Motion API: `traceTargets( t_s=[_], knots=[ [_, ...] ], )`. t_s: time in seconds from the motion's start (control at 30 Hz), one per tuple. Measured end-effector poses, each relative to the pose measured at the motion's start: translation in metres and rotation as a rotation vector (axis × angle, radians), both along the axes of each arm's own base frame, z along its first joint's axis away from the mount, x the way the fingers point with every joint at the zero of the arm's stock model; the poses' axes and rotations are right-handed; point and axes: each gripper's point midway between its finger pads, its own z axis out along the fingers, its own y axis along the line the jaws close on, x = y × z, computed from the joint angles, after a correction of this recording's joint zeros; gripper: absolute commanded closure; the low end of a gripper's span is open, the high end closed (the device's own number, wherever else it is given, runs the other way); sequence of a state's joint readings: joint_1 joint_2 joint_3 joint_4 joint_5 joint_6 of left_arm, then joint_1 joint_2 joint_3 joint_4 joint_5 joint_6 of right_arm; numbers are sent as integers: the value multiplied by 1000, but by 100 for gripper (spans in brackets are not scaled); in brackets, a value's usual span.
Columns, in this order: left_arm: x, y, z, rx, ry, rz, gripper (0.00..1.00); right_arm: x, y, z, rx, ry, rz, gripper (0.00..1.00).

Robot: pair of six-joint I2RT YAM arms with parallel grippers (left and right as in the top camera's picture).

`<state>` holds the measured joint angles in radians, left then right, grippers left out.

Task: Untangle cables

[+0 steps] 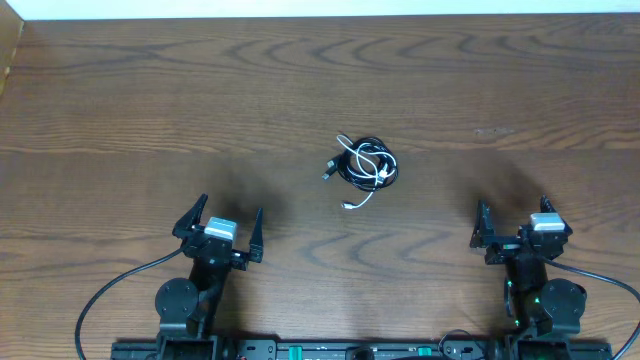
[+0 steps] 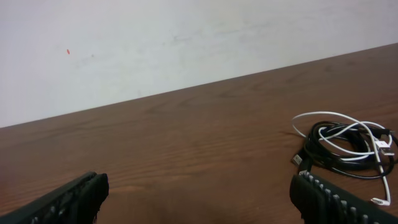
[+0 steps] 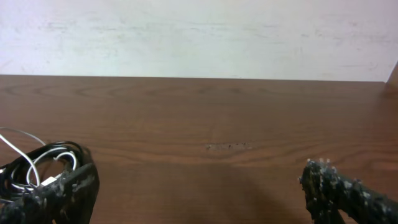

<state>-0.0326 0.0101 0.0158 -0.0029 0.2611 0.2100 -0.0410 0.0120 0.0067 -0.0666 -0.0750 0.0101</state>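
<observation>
The black cable (image 1: pixel 374 147) and the white cable (image 1: pixel 362 192) lie coiled together in one small tangle at the middle of the wooden table (image 1: pixel 150 110). A white plug end pokes out toward the front. The tangle also shows at the right of the left wrist view (image 2: pixel 345 146) and at the lower left of the right wrist view (image 3: pixel 37 165). My left gripper (image 1: pixel 222 224) is open and empty, near the front left, well apart from the tangle. My right gripper (image 1: pixel 512 222) is open and empty, near the front right.
The arms' thin black cables curve out toward the front corners. A pale scuff (image 3: pixel 229 147) marks the wood ahead of the right gripper. A white wall (image 2: pixel 186 43) stands behind the table's far edge.
</observation>
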Motion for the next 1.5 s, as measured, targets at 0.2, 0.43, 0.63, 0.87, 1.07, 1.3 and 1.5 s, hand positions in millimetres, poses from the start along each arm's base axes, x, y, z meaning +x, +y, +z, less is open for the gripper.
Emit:
traceTargets(
  t_s=[0.2, 0.43, 0.63, 0.87, 1.07, 1.3, 1.5],
  knots=[
    [0, 0, 0, 0, 0, 0, 2, 0, 0, 0, 0, 0, 0, 1],
    [0, 0, 0, 0, 0, 0, 2, 0, 0, 0, 0, 0, 0, 1],
    [0, 0, 0, -1, 0, 0, 2, 0, 0, 0, 0, 0, 0, 1],
    [0, -1, 1, -131, 31, 7, 2, 0, 2, 5, 24, -19, 8, 1],
    [-2, 0, 0, -197, 72, 20, 2, 0, 3, 9, 69, -35, 15, 1],
    [-3, 5, -14, -222, 217, 68, 2, -2, 4, 0, 89, 35, 15, 1],
    [3, 5, 4, -220, 300, 80, 2, -1, 4, 7, 95, 108, 12, 1]
  ],
)
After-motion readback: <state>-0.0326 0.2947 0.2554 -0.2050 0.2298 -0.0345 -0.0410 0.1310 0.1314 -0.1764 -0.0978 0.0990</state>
